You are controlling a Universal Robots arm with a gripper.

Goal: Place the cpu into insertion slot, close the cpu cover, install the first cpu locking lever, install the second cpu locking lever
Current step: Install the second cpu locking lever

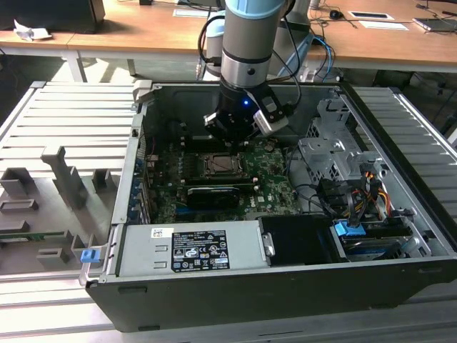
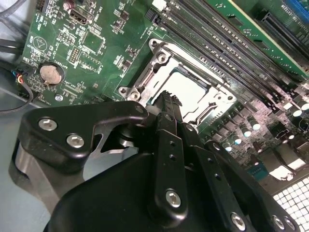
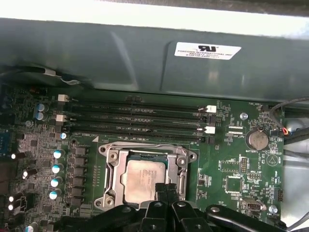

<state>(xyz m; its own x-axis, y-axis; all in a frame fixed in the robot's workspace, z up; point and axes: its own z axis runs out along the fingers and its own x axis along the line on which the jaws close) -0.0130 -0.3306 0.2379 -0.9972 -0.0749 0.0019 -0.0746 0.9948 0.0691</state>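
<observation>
Chip (image 3: 143, 180): lay seated in the socket (image 3: 112, 159), cover (image 3: 181, 170) down around it.
Gripper (image 3: 165, 189): jaws together, empty, hovering just above the chip's edge.

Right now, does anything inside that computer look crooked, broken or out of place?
Nothing stands out. The cpu lies flat and square in the insertion slot, with the cpu cover down around it. The fingers are pressed together at the slot's edge.
</observation>
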